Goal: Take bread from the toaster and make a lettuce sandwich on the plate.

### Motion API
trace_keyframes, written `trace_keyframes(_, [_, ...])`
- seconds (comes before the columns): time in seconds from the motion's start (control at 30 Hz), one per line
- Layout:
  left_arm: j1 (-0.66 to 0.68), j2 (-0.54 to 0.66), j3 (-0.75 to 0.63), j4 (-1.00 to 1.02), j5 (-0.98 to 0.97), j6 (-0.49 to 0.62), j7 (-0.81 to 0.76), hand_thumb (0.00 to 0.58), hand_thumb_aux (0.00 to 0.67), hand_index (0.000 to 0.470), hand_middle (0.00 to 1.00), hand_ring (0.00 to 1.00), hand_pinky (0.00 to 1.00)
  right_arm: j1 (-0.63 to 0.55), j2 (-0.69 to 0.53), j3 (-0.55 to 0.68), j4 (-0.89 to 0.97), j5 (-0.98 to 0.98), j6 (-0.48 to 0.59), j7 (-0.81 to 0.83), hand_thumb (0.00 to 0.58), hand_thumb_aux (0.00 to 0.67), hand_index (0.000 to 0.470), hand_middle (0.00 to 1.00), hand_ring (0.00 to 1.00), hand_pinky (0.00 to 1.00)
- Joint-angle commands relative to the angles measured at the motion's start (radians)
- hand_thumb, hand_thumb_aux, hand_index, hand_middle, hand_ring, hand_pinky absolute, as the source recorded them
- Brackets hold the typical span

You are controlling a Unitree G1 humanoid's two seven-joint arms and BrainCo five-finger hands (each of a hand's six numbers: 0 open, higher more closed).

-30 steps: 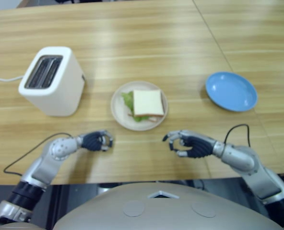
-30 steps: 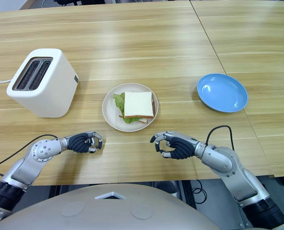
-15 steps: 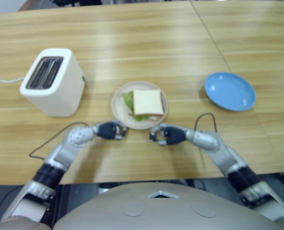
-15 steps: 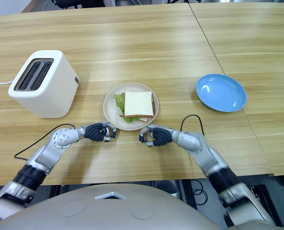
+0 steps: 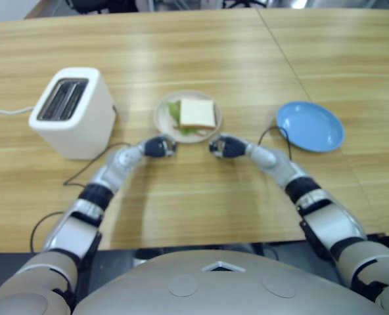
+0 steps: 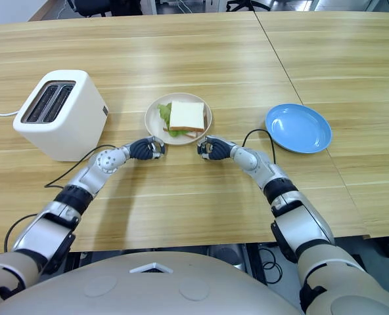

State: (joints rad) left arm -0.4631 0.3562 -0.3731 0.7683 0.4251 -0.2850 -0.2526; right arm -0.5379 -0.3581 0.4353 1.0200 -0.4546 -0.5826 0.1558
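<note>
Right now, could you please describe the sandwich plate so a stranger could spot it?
On the wooden table, look between the white toaster and the blue plate. The round beige plate lies there, just beyond the left hand and right hand; unlike the blue plate, it carries a sandwich.

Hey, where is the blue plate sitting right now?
The blue plate sits on the robot's right side of the table, to the right of the sandwich plate and a little right of the right hand.
</note>
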Motion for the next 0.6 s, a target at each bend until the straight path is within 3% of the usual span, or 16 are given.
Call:
trace_keyframes(0.03, [-0.039,-0.020,0.029,0.100,0.002,-0.047,0.108,0.429,0.328,0.225,1.00,1.00,1.00,-0.018,0.000,0.011,0.108,-0.055,-0.002,-0.110,0.580,0.670,0.460,1.00,1.00,1.00])
trace_keyframes(0.07, [-0.044,-0.022,0.035,0.113,-0.001,-0.056,0.126,0.429,0.328,0.225,1.00,1.00,1.00,-0.022,-0.001,0.006,0.114,-0.053,-0.016,-0.124,0.580,0.670,0.460,1.00,1.00,1.00])
trace_keyframes(0.1, [-0.047,-0.023,0.041,0.121,-0.004,-0.064,0.139,0.316,0.218,0.150,1.00,1.00,1.00,-0.022,-0.005,-0.001,0.113,-0.050,-0.032,-0.142,0.580,0.670,0.460,1.00,1.00,1.00])
trace_keyframes(0.13, [-0.048,-0.021,0.046,0.126,-0.004,-0.072,0.150,0.083,0.050,0.034,1.00,1.00,1.00,-0.020,-0.010,-0.008,0.107,-0.047,-0.047,-0.161,0.580,0.670,0.460,1.00,1.00,1.00])
trace_keyframes(0.17, [-0.045,-0.016,0.050,0.123,-0.005,-0.079,0.157,0.000,0.000,0.000,1.00,1.00,1.00,-0.016,-0.020,-0.013,0.095,-0.046,-0.061,-0.180,0.580,0.670,0.460,1.00,1.00,1.00])
trace_keyframes(0.27, [-0.012,0.014,0.073,0.068,-0.009,-0.101,0.184,0.000,0.000,0.000,0.96,0.96,0.96,0.017,-0.058,-0.050,0.020,-0.029,-0.118,-0.253,0.580,0.670,0.460,1.00,1.00,1.00])
trace_keyframes(0.3, [0.007,0.028,0.086,0.033,-0.014,-0.108,0.192,0.000,0.000,0.000,0.81,0.81,0.81,0.033,-0.070,-0.072,-0.017,-0.009,-0.141,-0.269,0.567,0.570,0.391,0.59,0.59,0.59])
trace_keyframes(0.33, [0.031,0.042,0.100,-0.014,-0.017,-0.110,0.200,0.000,0.000,0.000,0.81,0.81,0.81,0.054,-0.082,-0.099,-0.062,0.014,-0.161,-0.278,0.567,0.570,0.391,0.59,0.59,0.59])
trace_keyframes(0.37, [0.057,0.056,0.115,-0.069,-0.021,-0.113,0.207,0.000,0.000,0.000,0.51,0.51,0.51,0.077,-0.091,-0.127,-0.111,0.039,-0.176,-0.279,0.482,0.394,0.271,0.00,0.00,0.00])
trace_keyframes(0.4, [0.085,0.064,0.134,-0.127,-0.034,-0.116,0.210,0.000,0.000,0.000,0.38,0.38,0.38,0.101,-0.098,-0.156,-0.163,0.071,-0.184,-0.272,0.422,0.321,0.220,0.00,0.00,0.00])
trace_keyframes(0.43, [0.110,0.066,0.155,-0.182,-0.057,-0.121,0.209,0.000,0.000,0.000,0.25,0.25,0.25,0.126,-0.100,-0.184,-0.213,0.110,-0.190,-0.258,0.160,0.100,0.069,0.00,0.00,0.00])
trace_keyframes(0.47, [0.131,0.060,0.178,-0.229,-0.089,-0.129,0.207,0.000,0.000,0.000,0.11,0.11,0.11,0.149,-0.096,-0.214,-0.258,0.157,-0.190,-0.241,0.000,0.000,0.000,0.00,0.00,0.00])
trace_keyframes(0.5, [0.147,0.044,0.204,-0.270,-0.131,-0.136,0.204,0.000,0.000,0.000,0.00,0.00,0.00,0.172,-0.086,-0.243,-0.305,0.207,-0.184,-0.226,0.000,0.000,0.000,0.00,0.00,0.00])
trace_keyframes(0.6, [0.170,-0.041,0.287,-0.336,-0.296,-0.142,0.189,0.000,0.000,0.000,0.00,0.00,0.00,0.247,-0.019,-0.309,-0.446,0.407,-0.143,-0.141,0.000,0.000,0.000,0.00,0.00,0.00])
